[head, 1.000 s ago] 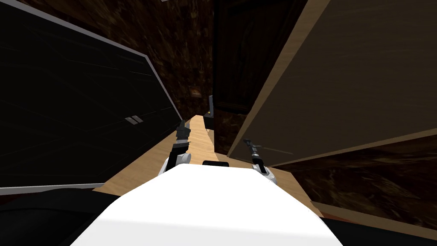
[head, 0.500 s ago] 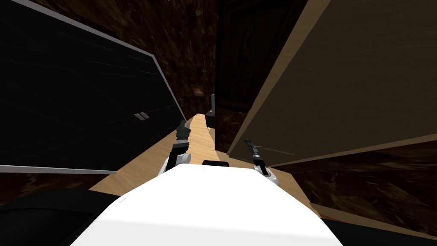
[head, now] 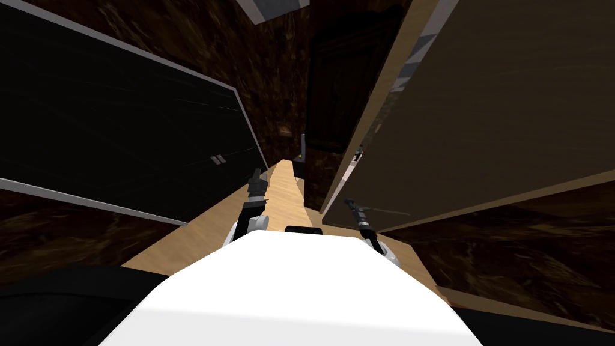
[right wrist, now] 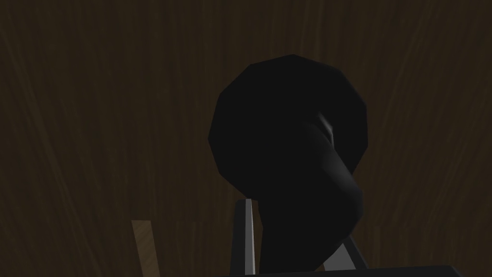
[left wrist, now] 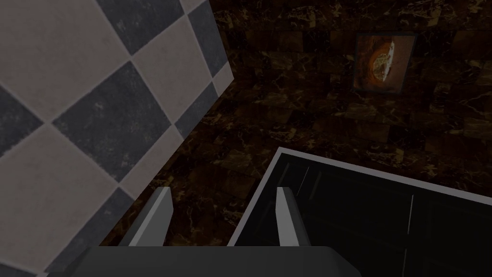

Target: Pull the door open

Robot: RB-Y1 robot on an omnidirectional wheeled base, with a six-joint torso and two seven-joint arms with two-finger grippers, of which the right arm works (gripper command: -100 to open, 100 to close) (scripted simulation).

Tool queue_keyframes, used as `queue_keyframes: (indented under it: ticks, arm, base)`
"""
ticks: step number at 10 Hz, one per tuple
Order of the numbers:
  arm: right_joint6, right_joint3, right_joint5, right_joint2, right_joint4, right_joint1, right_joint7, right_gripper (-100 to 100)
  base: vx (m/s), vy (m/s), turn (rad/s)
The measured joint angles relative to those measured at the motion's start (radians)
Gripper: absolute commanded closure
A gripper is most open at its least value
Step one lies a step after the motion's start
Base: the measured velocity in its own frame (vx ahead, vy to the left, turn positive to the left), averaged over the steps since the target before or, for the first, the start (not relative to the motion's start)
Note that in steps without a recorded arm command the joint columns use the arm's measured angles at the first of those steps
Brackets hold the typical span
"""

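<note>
The right gripper (right wrist: 295,226) is closed on the black door handle (right wrist: 312,182). One thin finger lies against each side of the lever, just below the round black plate (right wrist: 269,120) from which the handle springs. The brown face of the door (head: 480,108) stands directly ahead of the gripper, flat and close. From the head view, the door rises as a broad brown panel above and beyond the right gripper. The pale narrow strip beside it is the door frame, and a thin gap has just opened between it and the door. A darker panelled surface shows past that frame, on the side away from the gripper. By this reading, the grasp is made and the door looks only slightly swung out. What seems to be left is the rest of the pull: drawing the handle back along its arc until the gap is wide, then letting go. The left gripper (left wrist: 222,192) is held forward, well apart from the handle and on the far side of the pale wooden floor (head: 282,198) strip. Its fingers are spread with nothing between them, and it takes no part in the work.
</note>
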Motion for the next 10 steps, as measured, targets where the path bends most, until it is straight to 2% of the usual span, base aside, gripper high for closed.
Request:
queue_keyframes:
  ticks: [1,2,3,5,9,10]
  arm:
    - [-0.018,0.008,0.004,-0.007,0.008,0.005,-0.010,100]
    - [-0.021,0.012,0.005,-0.006,0.011,0.008,-0.013,100]
    - [-0.032,0.013,0.006,-0.013,0.016,0.013,-0.018,100]
    - [-0.061,0.019,0.008,-0.026,0.009,0.038,-0.035,100]
    - [-0.126,0.030,0.015,-0.049,0.035,0.063,-0.057,100]
    - [-0.142,0.033,0.016,-0.058,0.033,0.078,-0.066,100]
  base:
    - [-0.088,-0.034,0.028]
    - [-0.145,-0.031,0.180]
    - [-0.193,-0.078,0.164]
    - [-0.163,-0.067,0.113]
    - [-0.175,-0.046,0.134]
    - [-0.185,-0.071,0.139]
